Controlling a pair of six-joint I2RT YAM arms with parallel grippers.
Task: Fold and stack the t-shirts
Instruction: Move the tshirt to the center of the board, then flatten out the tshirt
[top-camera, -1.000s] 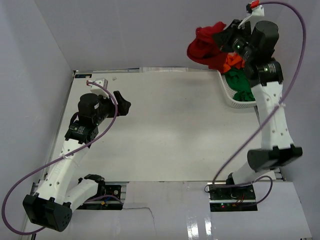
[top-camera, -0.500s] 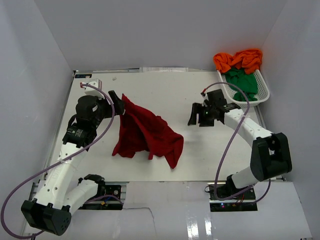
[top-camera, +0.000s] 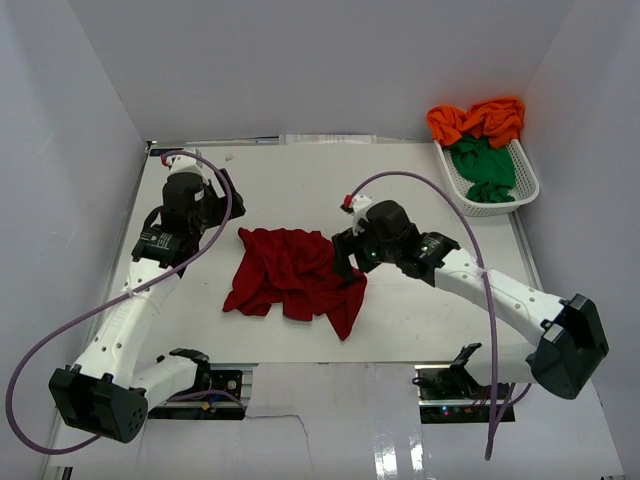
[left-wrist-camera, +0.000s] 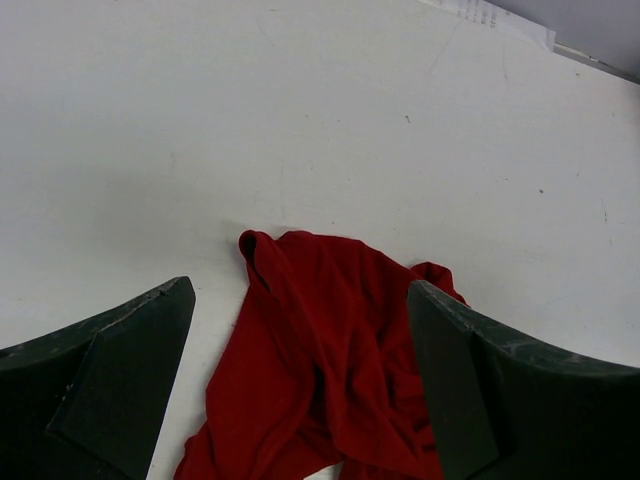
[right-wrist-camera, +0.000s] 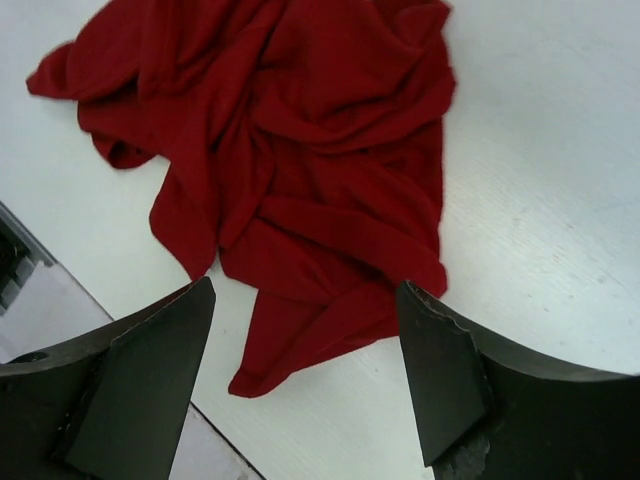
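Dark red t-shirt lies crumpled near the table's near edge, seemingly just under the wide-open, empty right gripper; left gripper likewise.

- I see bright, even light; shadows on the table are soft and faint.
- Glare streaks the glossy front panel.
- Close-up fingers look slightly soft in my wrist views.

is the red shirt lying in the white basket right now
No, the dark red shirt lies crumpled on the table, while the basket at the far right holds only the green shirt and orange shirt.
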